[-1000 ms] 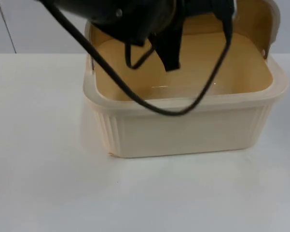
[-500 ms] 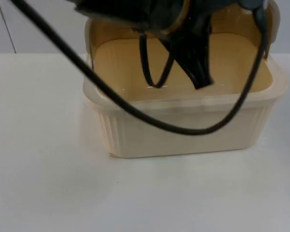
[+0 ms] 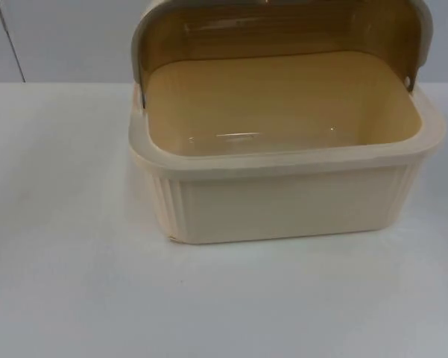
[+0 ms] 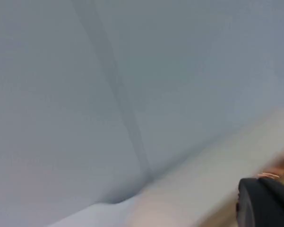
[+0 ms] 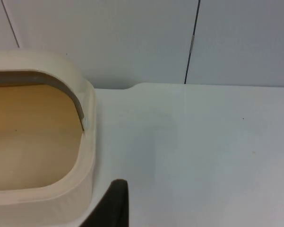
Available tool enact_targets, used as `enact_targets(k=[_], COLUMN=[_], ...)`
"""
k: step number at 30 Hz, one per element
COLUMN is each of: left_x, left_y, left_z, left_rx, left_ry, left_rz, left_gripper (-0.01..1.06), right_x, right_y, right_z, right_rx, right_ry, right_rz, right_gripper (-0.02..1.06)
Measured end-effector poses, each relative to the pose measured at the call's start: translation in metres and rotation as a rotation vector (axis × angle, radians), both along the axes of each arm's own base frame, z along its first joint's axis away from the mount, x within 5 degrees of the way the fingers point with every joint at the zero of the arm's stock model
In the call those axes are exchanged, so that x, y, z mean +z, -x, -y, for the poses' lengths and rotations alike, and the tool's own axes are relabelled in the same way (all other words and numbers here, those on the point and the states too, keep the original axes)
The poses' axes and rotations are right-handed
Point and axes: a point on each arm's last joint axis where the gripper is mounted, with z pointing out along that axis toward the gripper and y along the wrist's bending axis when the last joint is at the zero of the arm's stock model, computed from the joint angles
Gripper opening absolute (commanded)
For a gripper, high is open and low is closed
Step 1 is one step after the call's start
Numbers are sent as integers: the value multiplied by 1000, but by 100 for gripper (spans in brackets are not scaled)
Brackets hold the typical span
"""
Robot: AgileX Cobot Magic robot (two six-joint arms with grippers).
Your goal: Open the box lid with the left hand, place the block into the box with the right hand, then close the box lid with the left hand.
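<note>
Your box (image 3: 283,201) stood with its lid (image 3: 283,30) raised and no block visible inside; either gripper's finger state couldn't be told, and that upright lid might drop shut.

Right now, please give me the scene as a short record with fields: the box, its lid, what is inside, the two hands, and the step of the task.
box: cream plastic box standing on the white table
lid: lid open, raised at the back of the box
inside: bare floor, no block seen in it
left hand: left hand near the box rim, facing the grey wall
right hand: right hand beside the box's outer rim, over the table
step: lid open; block not yet in the box
</note>
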Motion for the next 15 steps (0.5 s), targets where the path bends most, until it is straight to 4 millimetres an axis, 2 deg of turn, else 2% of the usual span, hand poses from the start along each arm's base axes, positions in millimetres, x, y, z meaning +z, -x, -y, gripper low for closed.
enact_targets(k=[2, 5, 9, 11, 15], left_x=[3, -7, -23, -32, -36], left_y=[-3, -3, 2, 7, 14], left_z=[-30, -63, -78, -78, -73], left_rx=[132, 306, 405, 386, 320], left_ry=[70, 115, 31, -40, -44], left_rz=[-26, -112, -250, -353, -426], left_gripper=[0, 0, 0, 0, 0], right_x=[0, 0, 0, 0, 0], right_y=[0, 0, 0, 0, 0], right_z=[0, 0, 0, 0, 0], right_rx=[0, -1, -1, -2, -1], right_ry=[0, -1, -2, -4, -4], right_rz=[0, 0, 0, 2, 5], right_gripper=[104, 104, 104, 104, 104])
